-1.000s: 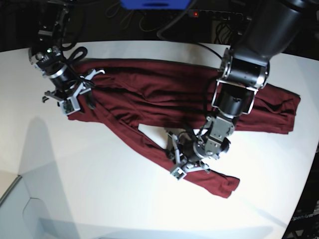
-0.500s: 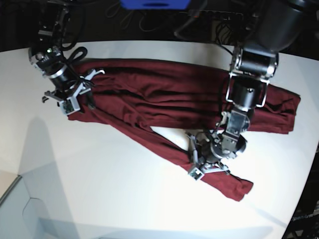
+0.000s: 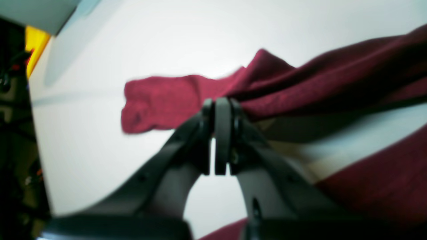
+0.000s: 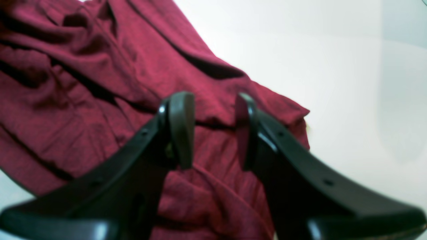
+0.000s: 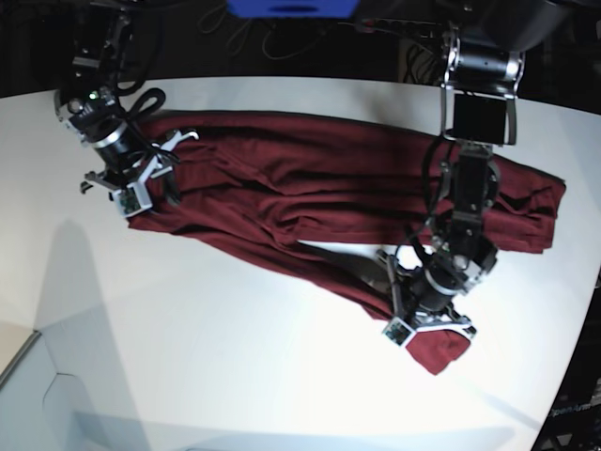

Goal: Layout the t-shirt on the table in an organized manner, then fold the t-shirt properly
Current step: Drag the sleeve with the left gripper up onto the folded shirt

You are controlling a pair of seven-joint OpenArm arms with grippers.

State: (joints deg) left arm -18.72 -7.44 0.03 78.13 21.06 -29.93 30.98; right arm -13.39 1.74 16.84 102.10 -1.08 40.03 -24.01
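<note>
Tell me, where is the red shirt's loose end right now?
In the base view, the t-shirt trails its loose end to the lower right, pinched by the left hand on the white table.

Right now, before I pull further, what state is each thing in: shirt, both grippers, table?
t-shirt: bunched and wrinkled in a long band across the table, not laid flat, not folded.
left gripper: shut on the t-shirt, pinching a fold near its narrow end.
right gripper: jaws apart, over the shirt's other end; grip unclear.
table: white, bare in front of the shirt.
</note>
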